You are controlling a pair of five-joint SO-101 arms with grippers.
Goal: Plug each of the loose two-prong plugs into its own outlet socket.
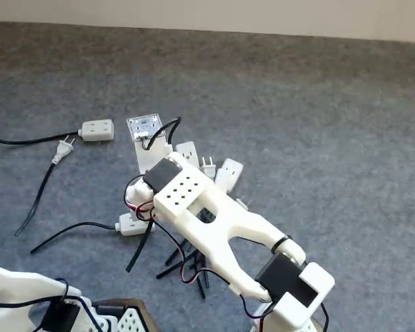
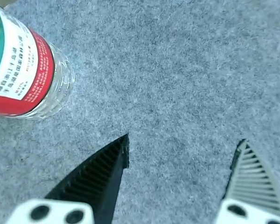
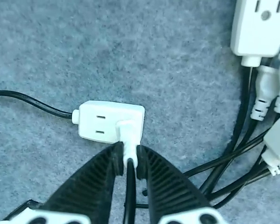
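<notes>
**Right gripper** [image 3: 129,157]: fingers [image 3: 102,168] narrow, pinched on the neck of a plug [image 3: 129,133], one finger on each side. The plug's black lead runs back between them.

**Plug:** white, with a moulded strain relief. Its head is against the face of a socket [image 3: 107,122], just past the fingertips. The prongs are hidden, so how far it is seated cannot be told.

**Socket:** white rectangular block lying flat on grey carpet [image 3: 130,46]. One free pair of slots is beside the plug, and a black cord [image 3: 28,99] is at the far end.

**Left gripper** [image 2: 184,140]: fingers wide apart, holding nothing, above bare carpet near a bottle [image 2: 23,65].

**Loose plug** [image 1: 64,147]: white, on the carpet just beside a second socket [image 1: 97,129], well apart from the arm.
</notes>
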